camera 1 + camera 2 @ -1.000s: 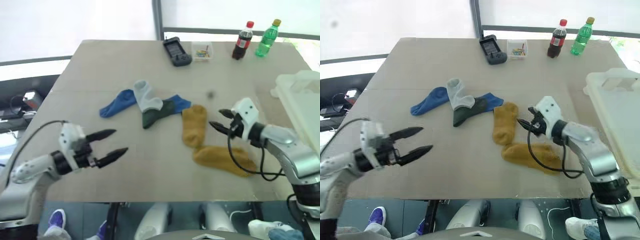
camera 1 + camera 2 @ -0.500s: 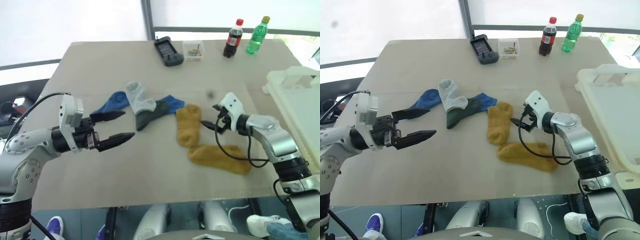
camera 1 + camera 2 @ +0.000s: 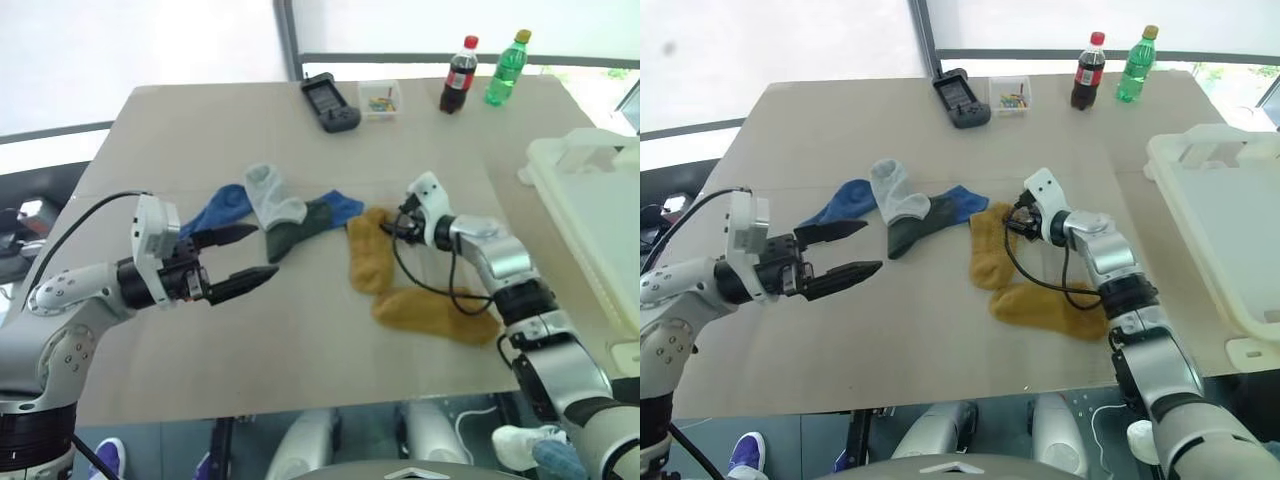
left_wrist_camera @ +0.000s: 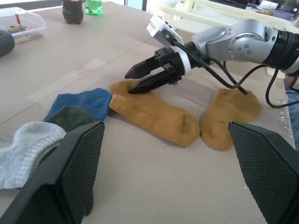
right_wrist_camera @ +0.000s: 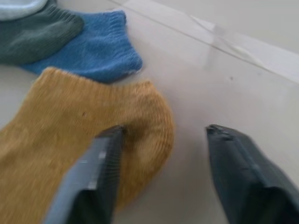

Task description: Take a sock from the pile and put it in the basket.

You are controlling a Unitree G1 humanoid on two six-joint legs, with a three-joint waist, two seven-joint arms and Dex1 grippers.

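The pile (image 3: 300, 215) lies mid-frame in the head views: blue, pale grey and dark green socks overlapping, with two mustard socks trailing toward lower right. The right gripper (image 3: 391, 225) is at the upper end of the nearer mustard sock (image 3: 366, 258); its fingers stand partly apart, one fingertip (image 5: 100, 172) pressed onto the knit edge, the other off the cloth on bare table, so nothing is gripped yet. The left gripper (image 3: 243, 258) hovers at centre left with fingers wide apart and empty, just below the blue sock (image 3: 222, 207). Judgement: the sock is light, soft and limp, will droop once lifted and may drag on its neighbours; a pinch across the bunched rim looks the best hold. The second mustard sock (image 3: 434, 314) touches the first at its lower end and the robot's own cable (image 3: 440, 290) loops over it, a possible snag. The basket (image 3: 600, 215) sits at the right edge, well apart from the pile, path across the table (image 3: 250, 340) open. Two bottles (image 3: 483, 75), a small clear box (image 3: 380, 98) and a black handheld device (image 3: 330, 102) stand at upper centre, out of the way.
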